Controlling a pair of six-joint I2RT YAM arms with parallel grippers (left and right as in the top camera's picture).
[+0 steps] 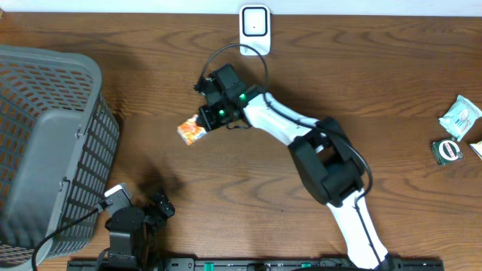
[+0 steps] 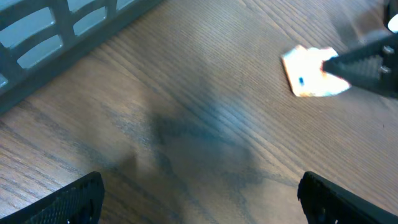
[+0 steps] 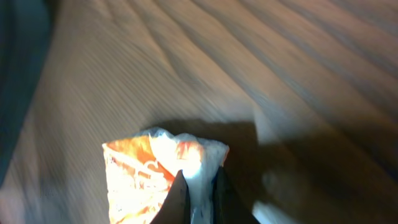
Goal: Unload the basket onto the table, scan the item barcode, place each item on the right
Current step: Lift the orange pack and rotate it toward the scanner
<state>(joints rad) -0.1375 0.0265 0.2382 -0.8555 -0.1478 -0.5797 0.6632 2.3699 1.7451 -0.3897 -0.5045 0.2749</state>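
Your small orange-and-white packet (image 1: pixel 190 133) sits left of the table's middle, about halfway between the far and near edges, and the right gripper (image 1: pixel 205 120) is pinched tight on its white end. In the right wrist view the fingertips (image 3: pixel 180 198) meet on the crinkled corner and cover part of it. The lower edge of the packet is cut off by the frame, and its print is too blurred to read. You cannot tell whether it rests on the wood or hangs just above it. The white scanner (image 1: pixel 254 28) stands at the middle of the far edge, well apart from the packet. The left gripper (image 2: pixel 202 196) is spread wide near the near-left corner with nothing between its fingers, and only the two dark tips show in its own view. Beside it, the grey mesh basket (image 1: pixel 45 143) fills the left edge and runs out of frame. Near the right edge lie a pale green pouch (image 1: pixel 461 117) and a dark round item (image 1: pixel 448 149), both too small to identify. The table (image 1: pixel 226 218) is dark brown wood grain, with a strip of pale wall along its far edge.
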